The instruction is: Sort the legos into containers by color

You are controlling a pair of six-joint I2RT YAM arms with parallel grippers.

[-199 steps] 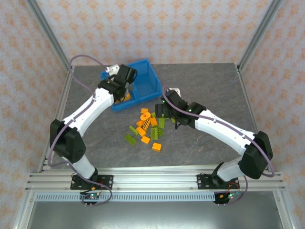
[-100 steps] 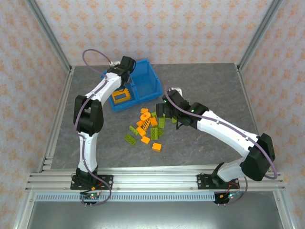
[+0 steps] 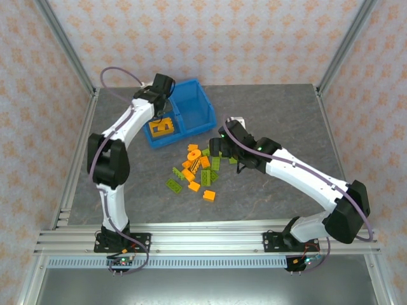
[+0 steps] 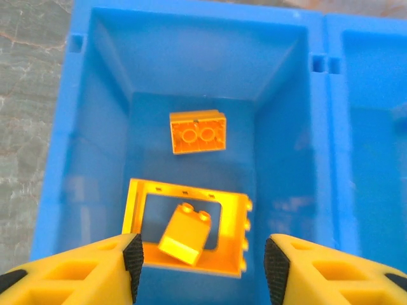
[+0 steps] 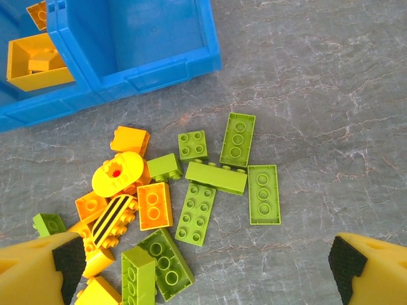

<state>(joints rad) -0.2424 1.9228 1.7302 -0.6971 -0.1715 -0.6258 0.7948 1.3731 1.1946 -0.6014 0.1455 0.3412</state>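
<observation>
Our left gripper (image 4: 203,270) hangs spread and empty over the blue bin's (image 4: 60,140) left compartment (image 4: 191,70), with the sorting barely begun.

Inside that compartment we see three orange pieces: a square brick (image 4: 198,132) toward the bin's far wall, the open frame (image 4: 137,216) toward its near wall, and a small brick (image 4: 184,234) lying tilted within the frame. Across the centre wall (image 4: 327,159), the right compartment (image 4: 375,127) shows no green pieces that we can make out. On the table (image 5: 331,95) just outside the bin's near wall, orange bricks (image 5: 154,205) and green bricks (image 5: 263,194) lie mixed in a pile, so we judge most of the work remains. Our right gripper (image 5: 206,264) hovers above that pile, jaws wide with nothing between them.
</observation>
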